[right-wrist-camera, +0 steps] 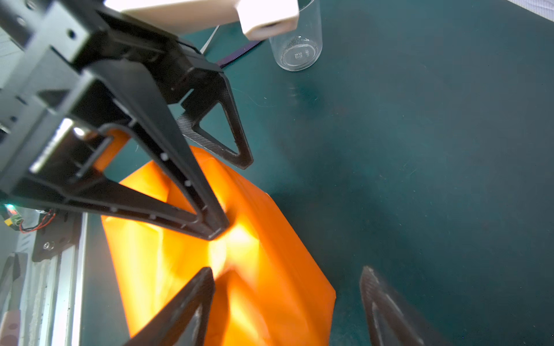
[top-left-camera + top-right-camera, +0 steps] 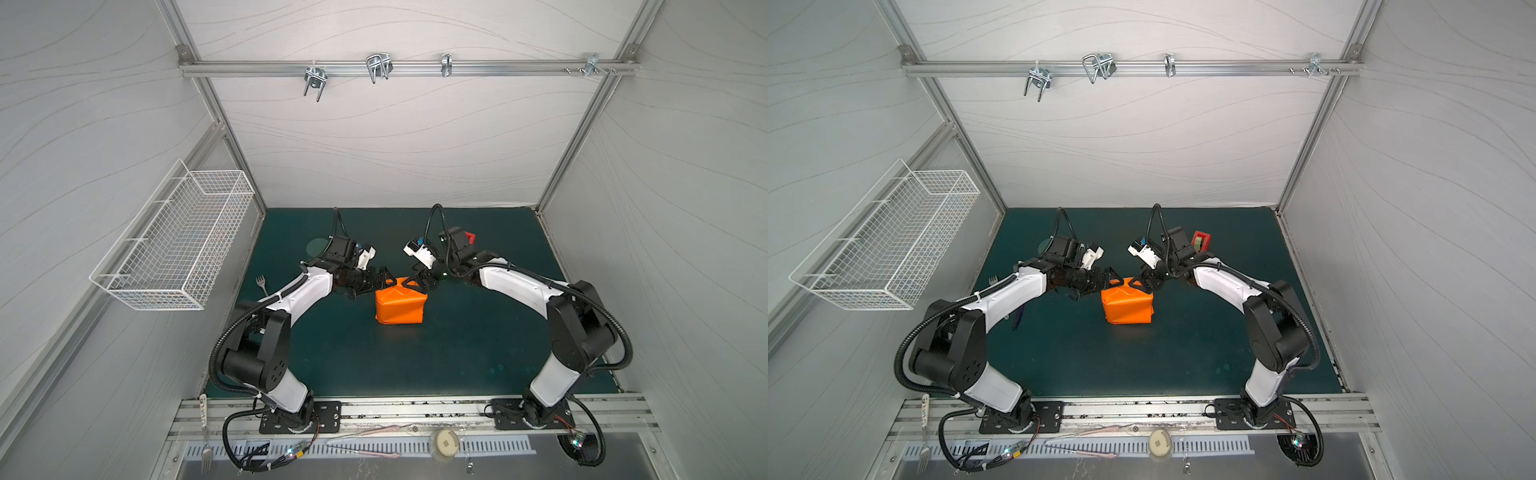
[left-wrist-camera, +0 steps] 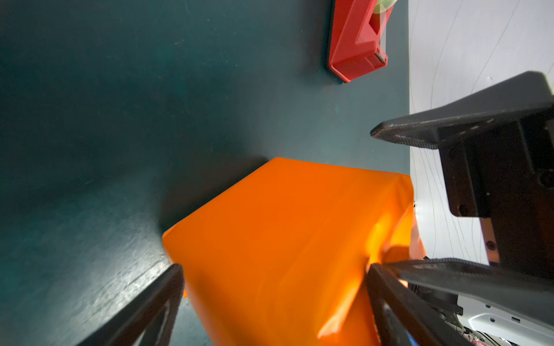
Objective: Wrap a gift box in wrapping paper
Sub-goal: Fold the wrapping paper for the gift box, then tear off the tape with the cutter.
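At frame centre in both top views, the wrapping paper (image 2: 401,307) on the table (image 2: 478,357) hides the gift box entirely. Just above it, my left end effector (image 3: 274,267) and right end effector (image 1: 287,269) are spread apart at the far fold, clamping nothing. I see no tape, so I judge that the flap could spring open. Farther up, the red tape dispenser (image 2: 1200,240) shows no legible lettering.

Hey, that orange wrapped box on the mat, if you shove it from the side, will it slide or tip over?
Probably slides: the paper looks glossy, and the box hidden under it rests flat on the mat. Tipping seems unlikely unless it is pushed high up. The top folds stand up loose, so the paper may crumple before the box moves.
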You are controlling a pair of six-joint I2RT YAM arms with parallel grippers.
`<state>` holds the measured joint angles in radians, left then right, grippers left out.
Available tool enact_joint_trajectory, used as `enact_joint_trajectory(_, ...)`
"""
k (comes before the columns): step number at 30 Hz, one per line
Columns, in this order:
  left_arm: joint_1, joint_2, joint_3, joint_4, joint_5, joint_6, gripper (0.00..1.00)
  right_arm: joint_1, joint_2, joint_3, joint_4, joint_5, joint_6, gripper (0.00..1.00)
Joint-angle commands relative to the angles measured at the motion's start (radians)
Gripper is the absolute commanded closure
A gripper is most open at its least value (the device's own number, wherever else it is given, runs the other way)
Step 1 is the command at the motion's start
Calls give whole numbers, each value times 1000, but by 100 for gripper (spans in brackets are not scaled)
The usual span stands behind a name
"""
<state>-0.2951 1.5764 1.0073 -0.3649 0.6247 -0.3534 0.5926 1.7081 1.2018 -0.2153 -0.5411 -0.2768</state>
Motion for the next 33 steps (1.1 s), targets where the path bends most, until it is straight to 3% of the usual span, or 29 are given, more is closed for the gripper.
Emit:
enact_joint_trajectory(1,-5,32,-34,-20,-30,9,3,-50,-33,52,-80,-101,35,19)
enact_joint_trajectory(7,-4,48,-64,15,-23,12,4,-172,-91,43,-132,-155,77,15)
enact_joint_trajectory(14,-4,37,-76,30,-24,19,5,-410,-142,0,-140,51,237,19)
enact_joint_trajectory(16,-4,37,-74,24,-25,28,6,-451,-100,24,-172,30,274,24)
enact_joint_trajectory(21,-1,22,-92,34,-16,35,7,-441,-38,61,-176,-58,326,27)
enact_joint_trajectory(25,8,3,-104,44,0,35,7,-465,-6,21,-145,4,384,29)
enact_joint_trajectory(33,13,9,-118,67,15,27,8,-533,136,98,-164,-81,494,47)
